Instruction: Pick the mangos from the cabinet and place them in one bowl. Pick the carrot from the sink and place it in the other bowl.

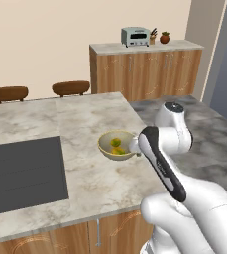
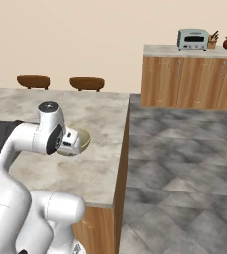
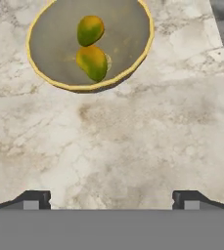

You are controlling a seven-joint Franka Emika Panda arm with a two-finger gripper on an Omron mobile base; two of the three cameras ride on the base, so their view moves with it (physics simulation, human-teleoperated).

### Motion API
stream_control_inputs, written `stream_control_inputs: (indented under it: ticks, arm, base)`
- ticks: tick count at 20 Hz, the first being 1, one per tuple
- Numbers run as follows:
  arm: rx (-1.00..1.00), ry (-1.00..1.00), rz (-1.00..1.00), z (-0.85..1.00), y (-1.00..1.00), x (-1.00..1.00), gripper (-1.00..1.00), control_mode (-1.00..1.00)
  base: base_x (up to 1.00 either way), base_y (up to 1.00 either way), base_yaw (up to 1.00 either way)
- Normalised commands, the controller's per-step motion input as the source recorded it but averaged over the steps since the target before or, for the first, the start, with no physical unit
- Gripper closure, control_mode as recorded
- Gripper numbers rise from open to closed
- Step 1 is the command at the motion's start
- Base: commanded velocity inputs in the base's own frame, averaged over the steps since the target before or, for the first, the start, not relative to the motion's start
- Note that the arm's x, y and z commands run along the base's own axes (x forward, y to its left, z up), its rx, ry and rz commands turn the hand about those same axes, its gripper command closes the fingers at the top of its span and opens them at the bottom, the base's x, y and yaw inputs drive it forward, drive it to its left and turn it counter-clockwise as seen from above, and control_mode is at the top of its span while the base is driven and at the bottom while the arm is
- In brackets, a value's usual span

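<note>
Mangos [image 3: 91, 46], two of them touching, lie inside the pale tan bowl [image 3: 133, 58] on the marble counter [image 3: 133, 146], while the end effector [image 3: 111, 200] hangs nearby, jaws spread wide and empty.

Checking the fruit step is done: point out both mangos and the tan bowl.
upper mango [image 3: 90, 30]: hand view, middle of its skin.
lower mango [image 3: 92, 62]: hand view, middle of its skin.
tan bowl [image 3: 50, 46]: hand view, bare inner wall left of the fruit.
</note>
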Motion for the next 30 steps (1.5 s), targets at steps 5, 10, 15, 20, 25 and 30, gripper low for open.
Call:
stream_control_inputs:
  ticks: [5, 10, 15, 20, 25, 30]
  arm:
    - [0.0, -0.08, 0.0, 0.53, 0.0, -0.98, -1.0, -1.0]
    - [-0.02, 0.0, 0.0, 0.32, 0.0, -0.71, -1.0, -1.0]
    - [-0.04, 0.0, 0.0, 0.29, 0.0, -0.58, -1.0, -1.0]
    - [-0.01, 0.0, 0.0, 0.09, 0.0, -0.37, -1.0, -1.0]
    - [0.0, 0.0, 0.0, 0.0, 0.0, 0.0, -1.0, -1.0]
    - [0.0, 0.0, 0.0, 0.0, 0.0, 0.0, -1.0, 1.0]
  base:
    - [0.0, 0.0, 0.0]
    - [0.0, 0.0, 0.0]
    - [0.0, 0.0, 0.0]
    - [0.0, 0.0, 0.0]
    - [0.0, 0.0, 0.0]
    - [-0.02, 0.0, 0.0]
